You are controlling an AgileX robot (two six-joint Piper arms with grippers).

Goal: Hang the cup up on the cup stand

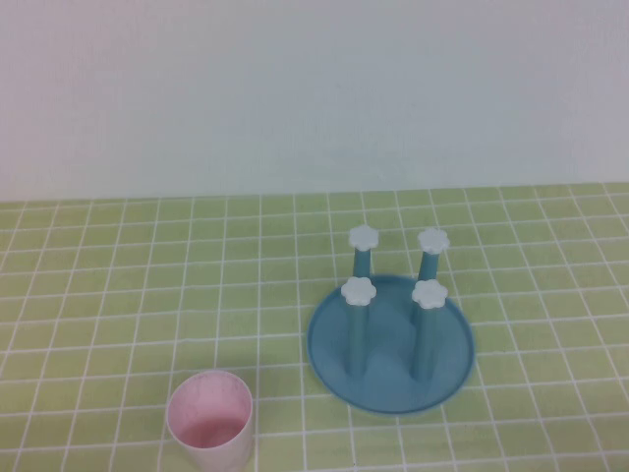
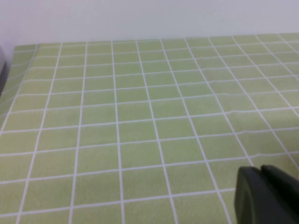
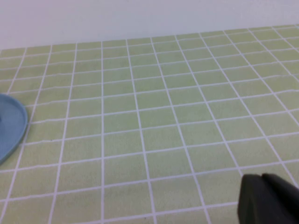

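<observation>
We see only a dark corner of the left hand [image 2: 266,196] in the left wrist view, low over bare green-tiled desk [image 2: 140,116], w/ nothing near it; whether its fingers are spread or closed we can't tell. Same for the right hand [image 3: 268,198] in the right wrist view: a dark block at the frame edge above the tiles, finger state not readable. That view also catches a blue curved rim at the side, probably the edge of the cup stand [image 3: 11,126], well apart from the hand. Neither hand nor arm shows in the high view. There the cup [image 1: 209,423] stands upright on the desk, mouth open to the top, pink inside visible, near the front edge on the robot's left side. The cup stand [image 1: 390,344] sits to the cup's right and a bit further back, near but not touching it. Its round blue dish carries four upright blue pegs, each w/ a white flower cap; all four pegs are bare. A plain pale wall [image 1: 314,88] closes the far side of the desk.
</observation>
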